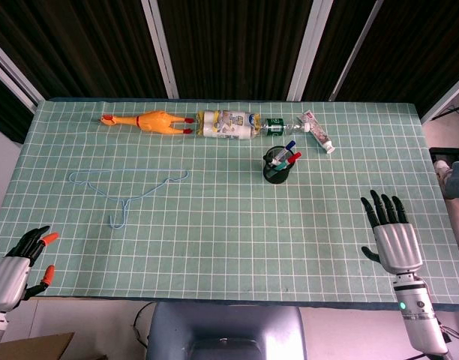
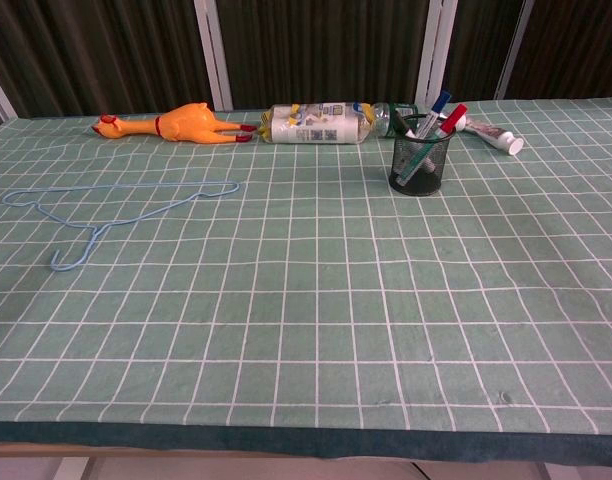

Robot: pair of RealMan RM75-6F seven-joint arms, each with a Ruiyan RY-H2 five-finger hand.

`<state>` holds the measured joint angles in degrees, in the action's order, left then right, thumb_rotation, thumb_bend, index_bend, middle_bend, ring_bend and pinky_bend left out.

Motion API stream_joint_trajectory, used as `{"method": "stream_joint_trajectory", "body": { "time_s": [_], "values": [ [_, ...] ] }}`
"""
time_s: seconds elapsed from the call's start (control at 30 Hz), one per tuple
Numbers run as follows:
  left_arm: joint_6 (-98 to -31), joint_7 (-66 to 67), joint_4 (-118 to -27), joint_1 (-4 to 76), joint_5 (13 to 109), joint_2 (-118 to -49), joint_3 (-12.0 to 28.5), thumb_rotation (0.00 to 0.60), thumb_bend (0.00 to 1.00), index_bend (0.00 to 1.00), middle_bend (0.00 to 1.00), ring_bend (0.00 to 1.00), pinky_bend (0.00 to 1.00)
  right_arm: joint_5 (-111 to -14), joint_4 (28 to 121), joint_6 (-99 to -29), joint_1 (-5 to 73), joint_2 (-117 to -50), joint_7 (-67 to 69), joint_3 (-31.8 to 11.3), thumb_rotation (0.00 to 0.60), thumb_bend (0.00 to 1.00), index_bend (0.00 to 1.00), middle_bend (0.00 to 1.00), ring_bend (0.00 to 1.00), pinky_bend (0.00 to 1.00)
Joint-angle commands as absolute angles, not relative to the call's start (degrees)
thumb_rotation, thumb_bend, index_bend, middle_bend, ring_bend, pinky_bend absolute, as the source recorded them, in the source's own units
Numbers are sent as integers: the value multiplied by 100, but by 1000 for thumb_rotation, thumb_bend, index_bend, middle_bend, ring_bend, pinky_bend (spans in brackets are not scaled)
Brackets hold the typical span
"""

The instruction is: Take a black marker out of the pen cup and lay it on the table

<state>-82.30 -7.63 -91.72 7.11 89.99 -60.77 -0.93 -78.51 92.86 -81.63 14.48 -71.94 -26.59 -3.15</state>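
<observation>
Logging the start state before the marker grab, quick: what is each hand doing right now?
Left hand: holds nothing, fingers curled at the table's near left corner; partly open.
Right hand: open, fingers spread, holding nothing.

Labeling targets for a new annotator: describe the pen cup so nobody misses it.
On the green grid mat, find the row of objects along the far edge. The pen cup stands just in front of the lying plastic bottle; it is the only upright item, black mesh, with markers sticking out.

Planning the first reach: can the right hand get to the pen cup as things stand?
Probably yes: the right hand hovers open above the mat, and only bare mat shows between it and the pen cup.
</observation>
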Motion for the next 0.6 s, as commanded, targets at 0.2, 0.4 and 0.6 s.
{"method": "stream_joint_trajectory", "body": {
  "time_s": [0.2, 0.4, 0.6],
  "values": [
    [-8222, -718, -9193, 699, 8989, -6061, -108, 600, 483, 194, 64, 71, 313, -7849, 9185, -8140, 1432, -7218, -2538, -406, 600, 237, 79, 7, 0, 135],
    [-8240, -785, -9169, 692, 8944, -6059, -77, 600, 482, 194, 64, 71, 314, -7784, 9139, -8036, 1549, -7229, -2498, -604, 600, 237, 80, 6, 0, 131],
    [-8270, -801, -9164, 673, 9015, -6040, -115, 600, 483, 194, 64, 71, 313, -7791, 8895, -7596, 2058, -7374, -2506, -958, 600, 238, 126, 109, 44, 151]
  ]
}}
